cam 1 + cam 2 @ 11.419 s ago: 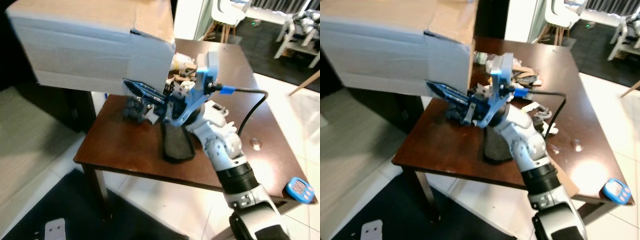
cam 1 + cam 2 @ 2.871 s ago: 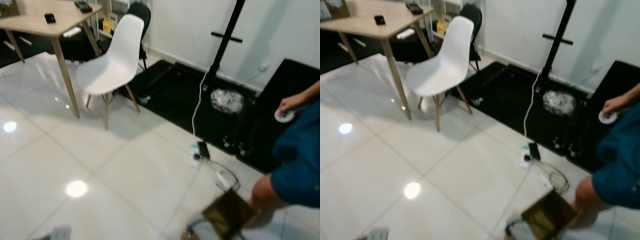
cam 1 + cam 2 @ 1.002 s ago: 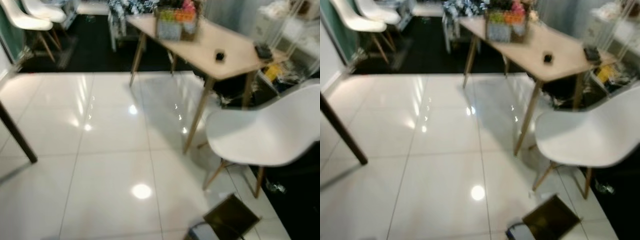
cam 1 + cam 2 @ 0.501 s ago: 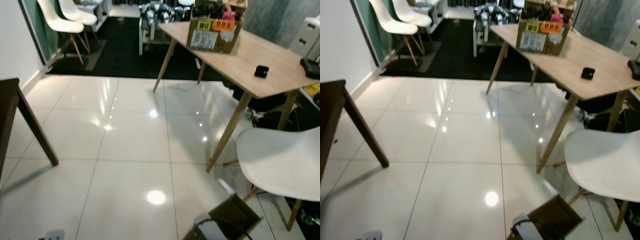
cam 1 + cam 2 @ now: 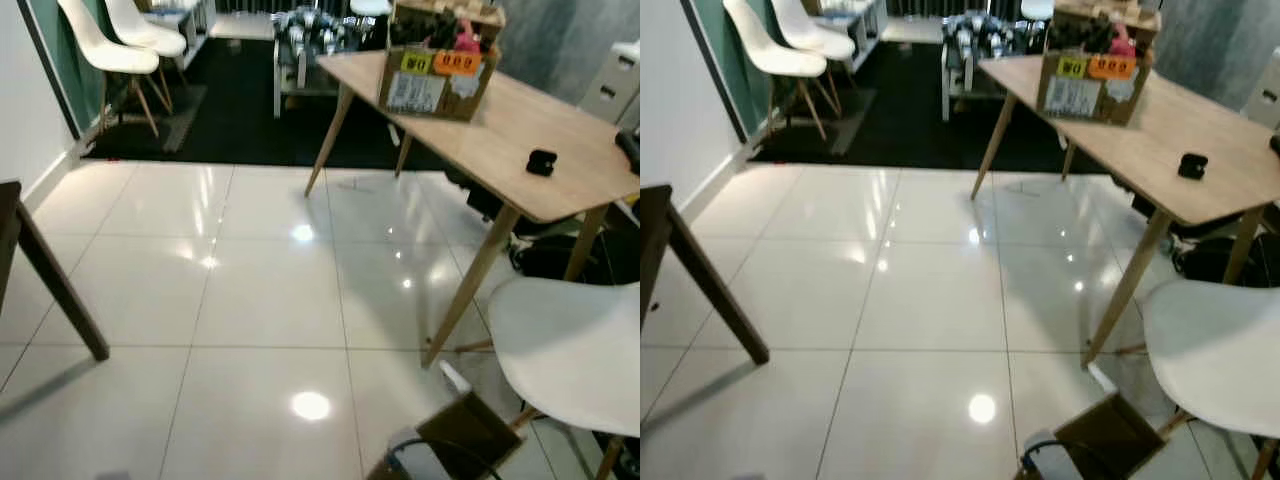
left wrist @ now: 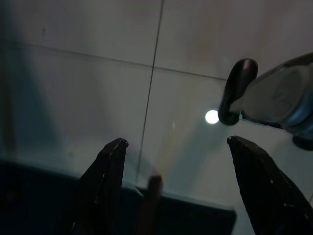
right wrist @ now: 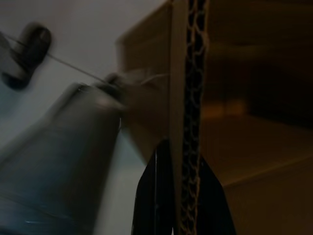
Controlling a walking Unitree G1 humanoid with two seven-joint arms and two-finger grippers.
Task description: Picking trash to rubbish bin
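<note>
Looking down, head views: white tiled floor (image 5: 250, 300); cardboard box (image 5: 470, 437) at the frame's bottom edge.
Wooden table (image 5: 520, 150): labelled carton (image 5: 435, 70) near its far edge carries yellow and orange stickers, writing too blurred to read; small black object (image 5: 541, 161) near the near edge.
White chair (image 5: 575, 345): beside the table's near leg.
Left wrist view: left gripper (image 6: 178, 161) fingers spread wide, holding nothing, over floor tiles.
Right wrist view: right gripper (image 7: 171, 196) fingers pinched on the cardboard box's corrugated wall.

Glossy white floor (image 5: 250, 300), wooden table (image 5: 500, 140)
</note>
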